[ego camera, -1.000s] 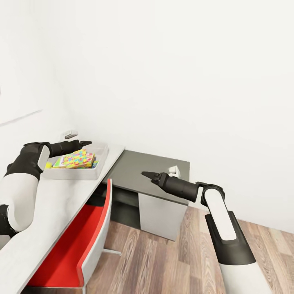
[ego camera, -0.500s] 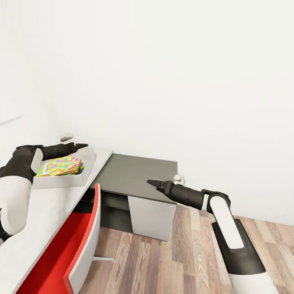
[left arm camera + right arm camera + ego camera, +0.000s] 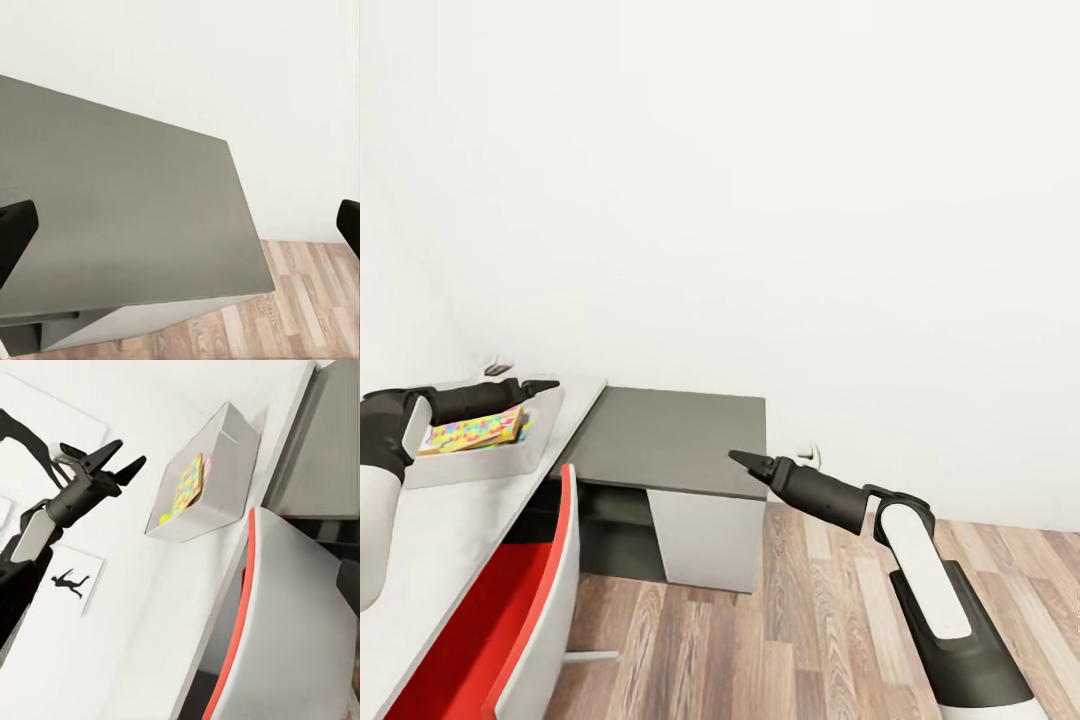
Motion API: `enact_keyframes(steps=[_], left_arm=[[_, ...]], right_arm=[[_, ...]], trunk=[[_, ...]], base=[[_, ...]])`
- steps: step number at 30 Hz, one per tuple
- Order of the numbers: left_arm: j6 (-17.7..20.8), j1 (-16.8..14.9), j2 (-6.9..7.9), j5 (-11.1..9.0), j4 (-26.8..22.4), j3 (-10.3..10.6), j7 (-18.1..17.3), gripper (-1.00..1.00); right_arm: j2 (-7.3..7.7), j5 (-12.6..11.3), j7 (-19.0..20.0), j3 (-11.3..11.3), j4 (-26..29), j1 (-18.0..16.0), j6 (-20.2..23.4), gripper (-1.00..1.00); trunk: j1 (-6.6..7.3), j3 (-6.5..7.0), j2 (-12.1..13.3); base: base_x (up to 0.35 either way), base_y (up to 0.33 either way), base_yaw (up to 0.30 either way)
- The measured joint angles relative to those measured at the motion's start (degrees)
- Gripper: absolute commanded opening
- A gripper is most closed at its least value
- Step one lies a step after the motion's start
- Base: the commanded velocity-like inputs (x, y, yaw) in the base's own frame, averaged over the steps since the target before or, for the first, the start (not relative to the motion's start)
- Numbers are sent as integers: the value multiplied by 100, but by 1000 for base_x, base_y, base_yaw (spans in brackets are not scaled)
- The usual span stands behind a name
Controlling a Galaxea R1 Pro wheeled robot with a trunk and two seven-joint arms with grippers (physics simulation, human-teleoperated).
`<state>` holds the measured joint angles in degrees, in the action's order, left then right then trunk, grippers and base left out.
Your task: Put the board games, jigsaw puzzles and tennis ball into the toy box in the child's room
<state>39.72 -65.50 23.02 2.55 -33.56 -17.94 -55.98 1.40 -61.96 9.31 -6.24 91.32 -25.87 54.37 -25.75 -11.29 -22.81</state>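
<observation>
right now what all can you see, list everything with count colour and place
toy box: 1, light grey, on the table at far left
jigsaw puzzles: multicolour mosaic, inside the toy box; count unclear
tennis ball: 1, yellow-green, in the toy box
table: 1, pale grey-white, left
chair: 1, red and white, at the table
low unit: 1, dark grey, beside the table
wall pictures: black silhouettes, on the wall
left gripper: open, above the toy box
right gripper: open, over the low unit's edge
</observation>
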Motion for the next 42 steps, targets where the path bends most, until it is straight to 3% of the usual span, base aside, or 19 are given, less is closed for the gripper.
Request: enact_keyframes(steps=[6,23,30,36,42], left_arm=[[190,130,151,-4,-7,-53,-306,100],[230,170,177,0,-26,-53,-381,100],[193,176,174,-8,-27,-41,-383,100],[167,177,171,-4,-27,-42,-383,100],[163,177,170,-9,-26,-38,-389,100]], right_arm=[[7,6,52,17,2,8,-31,100],[8,18,64,33,-29,9,-44,100],[0,28,59,28,-36,9,-52,100],[-8,305,60,27,-44,8,-53,100],[-12,390,62,27,-37,8,-54,100]], trunk=[[0,45,0],[0,173,1],[-3,217,1],[-1,222,1],[-1,252,1]], base=[[0,0,-205],[-1,0,-203],[-203,0,-124],[-87,-11,-13],[-77,-193,-2]])
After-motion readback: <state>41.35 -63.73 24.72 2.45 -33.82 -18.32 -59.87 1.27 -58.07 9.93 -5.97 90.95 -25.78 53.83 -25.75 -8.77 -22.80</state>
